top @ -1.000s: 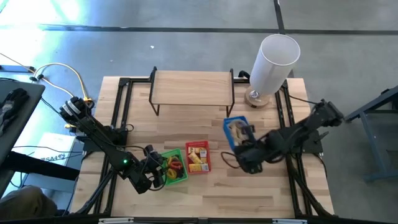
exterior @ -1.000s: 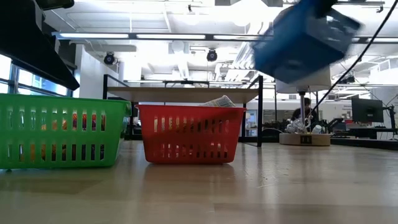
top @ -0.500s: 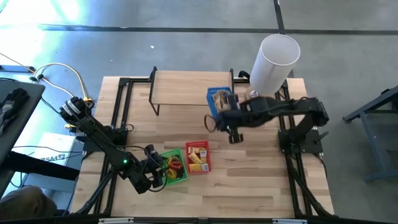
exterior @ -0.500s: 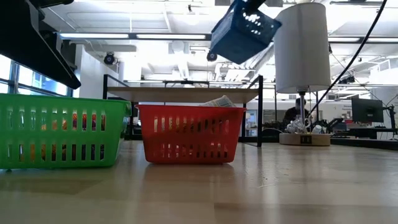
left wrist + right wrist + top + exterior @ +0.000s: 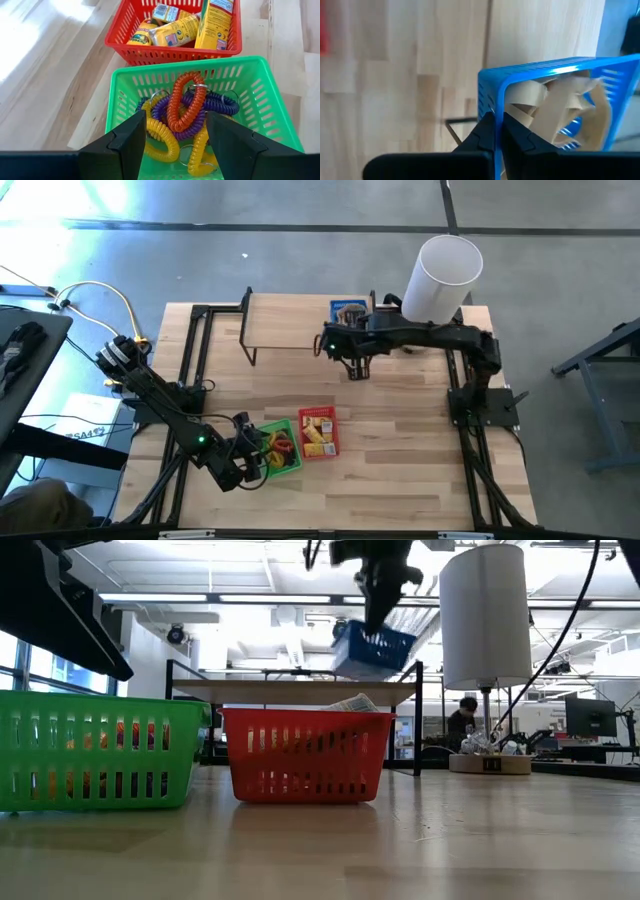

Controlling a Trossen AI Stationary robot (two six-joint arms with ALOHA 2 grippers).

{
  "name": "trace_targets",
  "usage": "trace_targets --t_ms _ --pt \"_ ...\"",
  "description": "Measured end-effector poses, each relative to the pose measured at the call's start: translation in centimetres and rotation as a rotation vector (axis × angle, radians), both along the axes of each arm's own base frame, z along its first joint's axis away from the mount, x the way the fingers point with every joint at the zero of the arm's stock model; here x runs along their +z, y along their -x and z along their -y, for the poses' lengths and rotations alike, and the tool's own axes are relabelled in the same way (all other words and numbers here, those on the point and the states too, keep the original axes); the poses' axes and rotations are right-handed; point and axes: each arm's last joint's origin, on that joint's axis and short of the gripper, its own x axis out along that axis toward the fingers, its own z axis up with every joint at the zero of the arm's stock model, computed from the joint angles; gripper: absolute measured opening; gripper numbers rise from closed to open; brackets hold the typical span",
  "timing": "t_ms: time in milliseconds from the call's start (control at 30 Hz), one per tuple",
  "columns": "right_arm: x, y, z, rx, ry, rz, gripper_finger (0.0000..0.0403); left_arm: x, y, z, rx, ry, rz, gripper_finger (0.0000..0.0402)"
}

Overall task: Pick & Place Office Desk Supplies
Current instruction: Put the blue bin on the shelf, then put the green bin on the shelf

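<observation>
Blue basket (image 5: 348,311): small plastic bin with slotted walls, held in the air at about 12 o'clock on the counter, over the right end of the wooden shelf; in the low view (image 5: 372,648) it hangs tilted just above the shelf top
Load: pale tan tape rolls (image 5: 555,107) piled inside, loose and free to slide when the bin tips
Handling: judged light; thin plastic wall will flex, smooth rim may slip, so it should stay level and come down gently
Hold point: the rim of one wall, where it is pinched now; a grip nearer the middle of a wall would probably tilt less
Right gripper (image 5: 496,131): jaws clenched on the blue basket's wall, one finger inside and one outside
Shelf (image 5: 308,322): wooden top on black wire legs at 12 o'clock, bare beside the bin
Green basket (image 5: 260,95): at about 7 o'clock, holding springy coil wristbands (image 5: 186,107) in orange, purple and yellow; soft, tangled, easy to snag on each other
Red basket (image 5: 318,434): just beside the green one, at 6 o'clock, with yellow packets (image 5: 175,31); light, stiff cardboard by the look
Left gripper (image 5: 245,452): above the green basket, jaws open over the coil wristbands, not seen to grasp anything
White cylinder (image 5: 440,280): tall, upright at 1 o'clock, near the carrying arm; a knock could topple it
</observation>
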Motion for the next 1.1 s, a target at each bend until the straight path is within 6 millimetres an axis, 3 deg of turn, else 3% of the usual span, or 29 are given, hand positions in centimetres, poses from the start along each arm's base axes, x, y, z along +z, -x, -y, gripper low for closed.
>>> trace_targets --t_ms 267,367,767,1100 --pt "-1.8 -0.5 2.3 -0.033 -0.024 -0.081 0.0003 0.0 0.0 0.0 0.000 -0.002 0.000 0.0200" --pt "-1.8 -0.6 2.5 -0.023 -0.093 -0.053 0.0003 0.0 -0.1 -0.1 0.006 -0.002 0.000 0.0200" --pt "-1.6 -1.1 3.3 -0.054 -0.080 0.023 0.0010 0.0 -0.7 -0.8 0.038 0.010 -0.001 0.0200" --pt "-1.7 -0.9 3.7 -0.123 -0.141 0.052 0.0060 0.0 -0.7 -0.7 0.038 0.011 -0.001 0.0200"
